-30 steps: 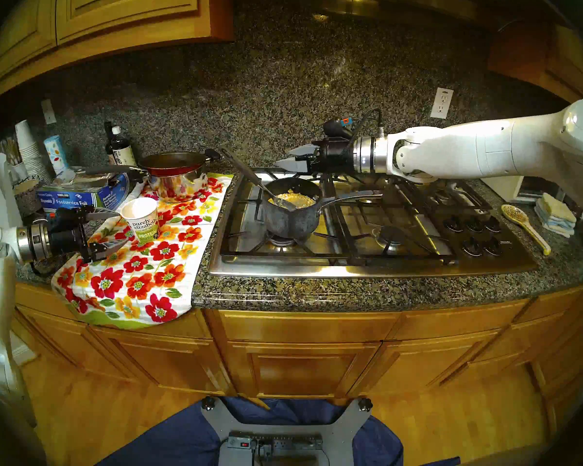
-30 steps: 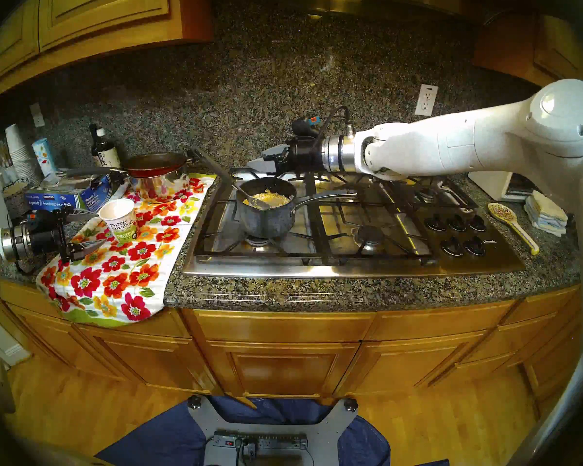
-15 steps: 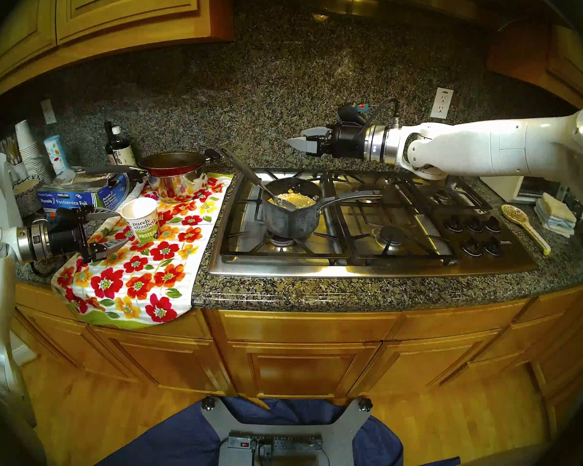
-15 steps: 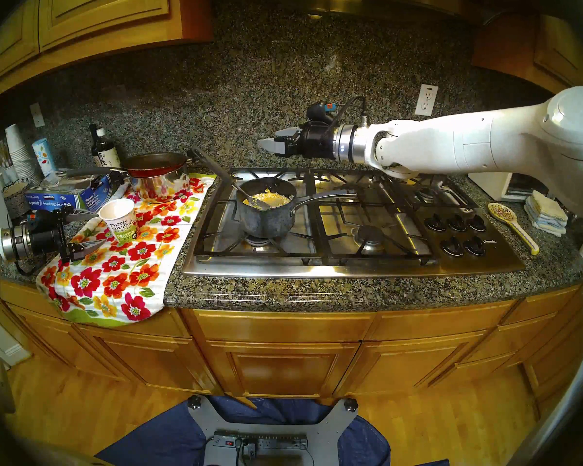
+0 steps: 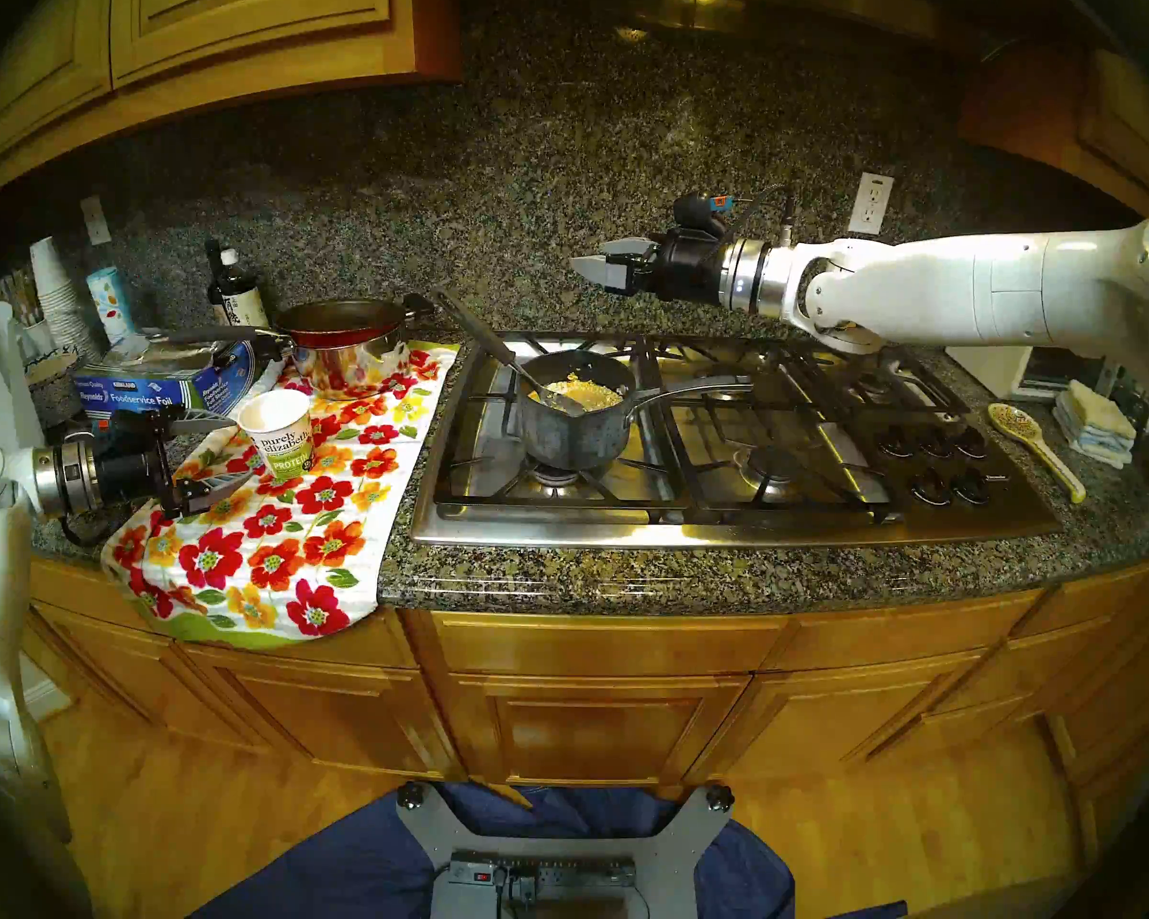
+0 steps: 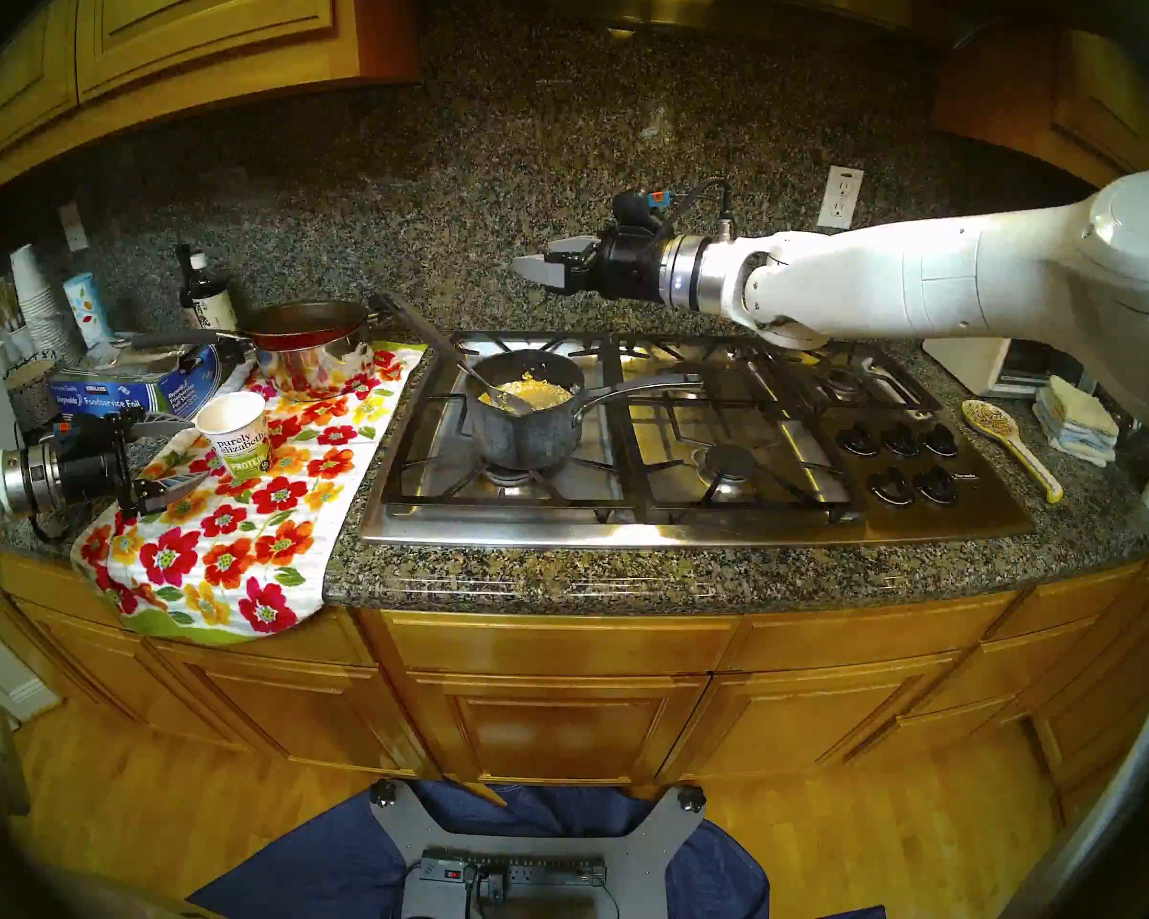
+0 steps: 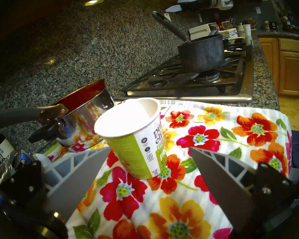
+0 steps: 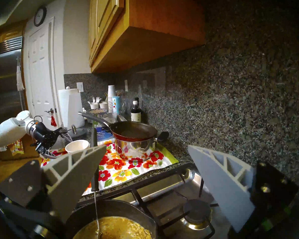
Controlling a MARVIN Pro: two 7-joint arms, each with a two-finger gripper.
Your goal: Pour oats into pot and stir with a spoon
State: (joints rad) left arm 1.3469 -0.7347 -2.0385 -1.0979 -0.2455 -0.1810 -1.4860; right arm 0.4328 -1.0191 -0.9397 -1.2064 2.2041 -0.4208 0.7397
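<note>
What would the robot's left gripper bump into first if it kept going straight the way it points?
Most likely the oats cup. The left gripper is open, and the cup stands on the flowered towel just beyond its fingertips, roughly in line with the gap, so it would probably slide between the fingers; exact depth is hard to judge.

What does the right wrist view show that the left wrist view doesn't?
Right wrist only: the oats inside the pot, the spoon dipping into them, and the open left pincer. Left wrist only: the cup's green label, the pot's outer wall, and the open right pincer. Both: cup, pot, spoon, red pan, floral towel.
</note>
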